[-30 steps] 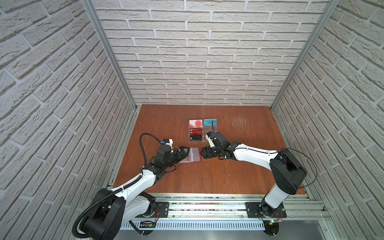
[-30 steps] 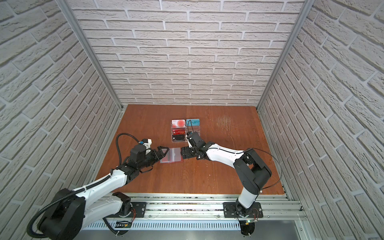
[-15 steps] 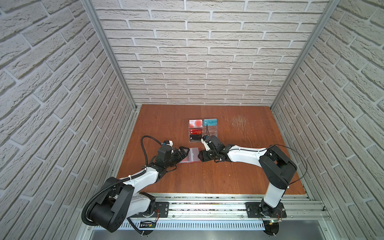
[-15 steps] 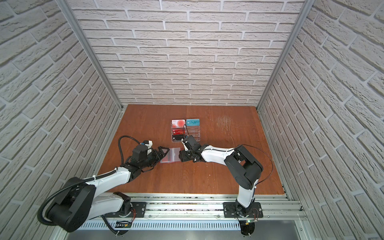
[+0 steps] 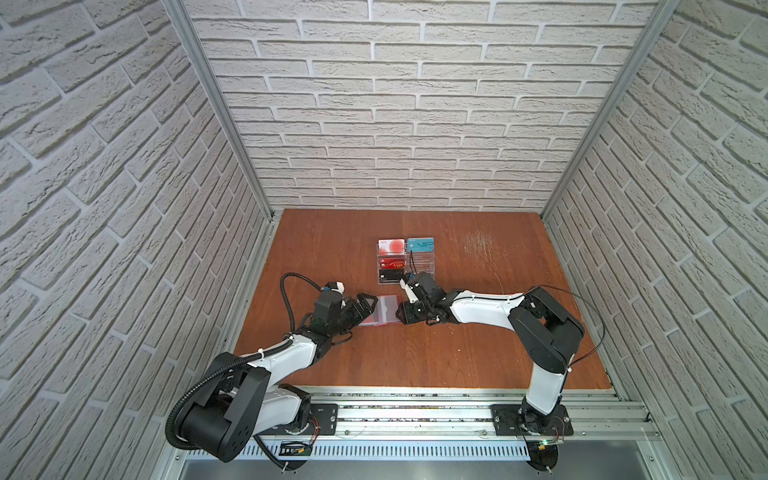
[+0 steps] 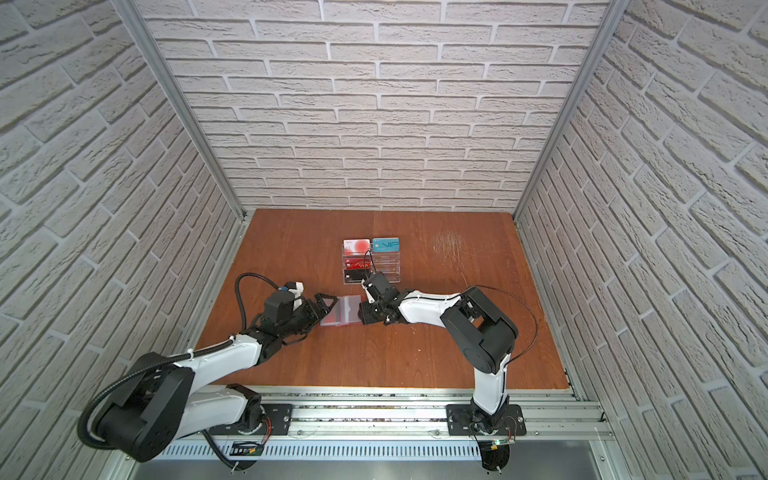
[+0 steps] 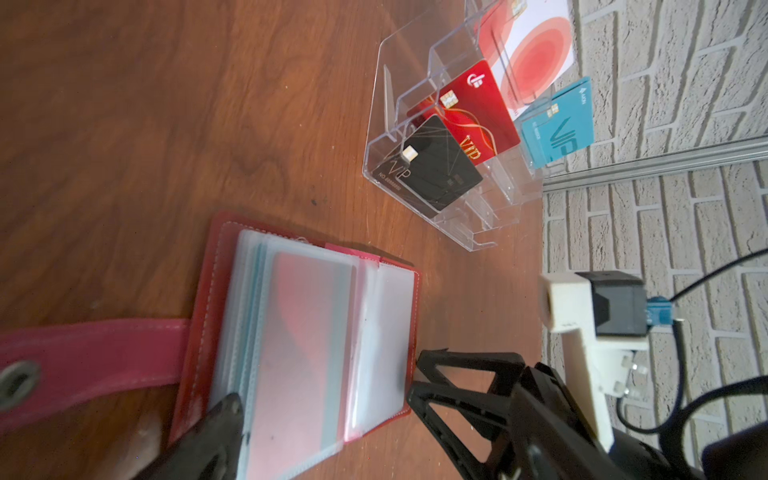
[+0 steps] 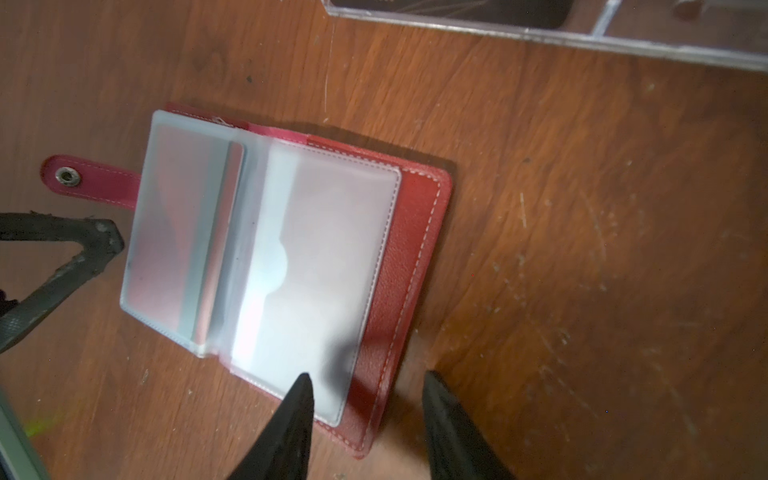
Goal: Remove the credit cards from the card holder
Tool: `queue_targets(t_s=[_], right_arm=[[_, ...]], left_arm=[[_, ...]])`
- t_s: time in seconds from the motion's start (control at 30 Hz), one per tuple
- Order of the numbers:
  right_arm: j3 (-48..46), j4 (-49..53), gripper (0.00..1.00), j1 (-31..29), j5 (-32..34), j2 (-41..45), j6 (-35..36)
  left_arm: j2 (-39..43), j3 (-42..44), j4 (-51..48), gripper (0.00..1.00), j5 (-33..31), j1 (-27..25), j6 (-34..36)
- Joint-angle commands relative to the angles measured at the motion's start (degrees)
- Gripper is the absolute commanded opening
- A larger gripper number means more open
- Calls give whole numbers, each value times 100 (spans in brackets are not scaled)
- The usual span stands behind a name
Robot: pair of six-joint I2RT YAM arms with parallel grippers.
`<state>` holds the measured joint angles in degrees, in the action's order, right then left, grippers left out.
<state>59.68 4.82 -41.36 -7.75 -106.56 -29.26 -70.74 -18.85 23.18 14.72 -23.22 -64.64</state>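
The card holder (image 5: 380, 309) (image 6: 341, 311) is a small red wallet lying open on the wooden table between my two grippers. Its clear sleeve pages (image 8: 291, 257) face up. One of the credit cards, red with a grey stripe (image 8: 178, 232) (image 7: 307, 324), shows through the top sleeve. A thin teal edge (image 7: 257, 291) shows among the pages below it. My left gripper (image 7: 324, 399) (image 5: 365, 311) is wide open, and the wallet's end lies between its fingers. My right gripper (image 8: 365, 376) (image 5: 402, 312) stands partly open astride a corner of the opposite red cover.
A clear acrylic tiered stand (image 5: 405, 262) (image 7: 457, 137) holding several other cards stands just behind the wallet, close to my right wrist. The wallet's red snap tab (image 8: 83, 178) lies flat on the wood beside my left gripper. Brick-pattern walls enclose the table.
My right gripper has slid left up to the wallet's cover and its jaws have narrowed. The left gripper has stayed wide open at the wallet's other end.
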Motion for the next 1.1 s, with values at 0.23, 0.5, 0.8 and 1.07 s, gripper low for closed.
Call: queue_targets(t_s=[0.23,0.5,0.8,1.07], right_arm=[[149,-121,38,-54,-79,-161,-54],[183,-103,33,-54,-114,-201,-63],[201,-91,32,-56,-142,-238,-88],[202,-78,30,-56,-139,-241,-89]], left_arm=[[-245,-101,274,98,53,50,92],[-226,-144,277,98,96,54,83],[-79,-214,240,98,144,46,110],[-229,-233,350,98,185,48,111]])
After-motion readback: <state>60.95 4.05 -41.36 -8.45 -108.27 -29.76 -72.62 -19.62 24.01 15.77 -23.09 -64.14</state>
